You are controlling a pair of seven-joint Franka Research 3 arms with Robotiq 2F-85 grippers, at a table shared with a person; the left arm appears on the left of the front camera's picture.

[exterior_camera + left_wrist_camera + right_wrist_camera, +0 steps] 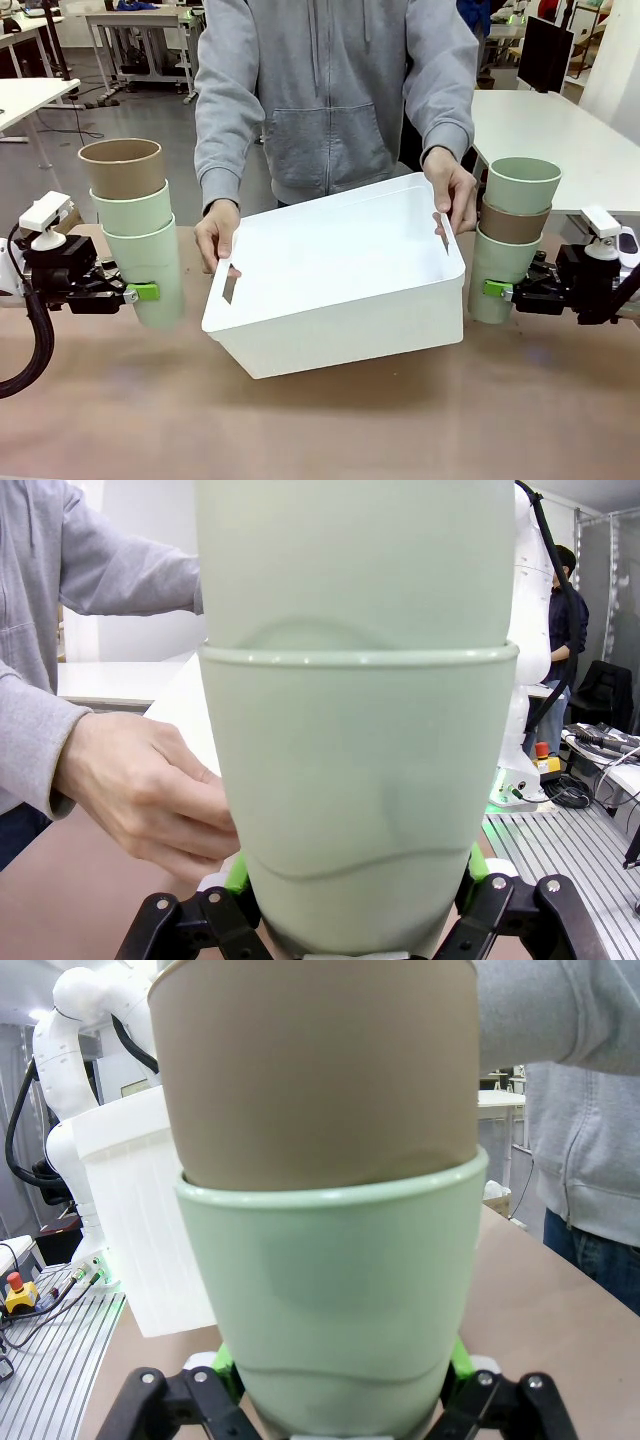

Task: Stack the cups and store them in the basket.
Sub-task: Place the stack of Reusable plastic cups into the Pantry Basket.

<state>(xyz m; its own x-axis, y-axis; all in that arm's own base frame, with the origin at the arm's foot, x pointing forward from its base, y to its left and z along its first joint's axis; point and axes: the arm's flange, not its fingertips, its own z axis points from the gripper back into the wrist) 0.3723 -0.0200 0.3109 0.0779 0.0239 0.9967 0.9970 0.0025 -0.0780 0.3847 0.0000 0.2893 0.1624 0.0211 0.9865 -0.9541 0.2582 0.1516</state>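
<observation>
Basket (335,335) is at the middle of the table (330,430), tipped so its open mouth leans toward the robot's side. I can't tell whether its base is down flat. The person has it by both short ends: one hand (217,232) beside the slot handle at the end nearer the left arm, the other hand (452,192) on the rim at the opposite end.

Out past that first end, well apart from the basket, the left jaws pinch the bottom cup of the left stack (135,225). It is upright, mint, mint, tan on top.

Just beside the basket's other end, the right jaws clamp the lowest cup of the right stack (512,240). It is upright too, mint, tan, mint on top.
</observation>
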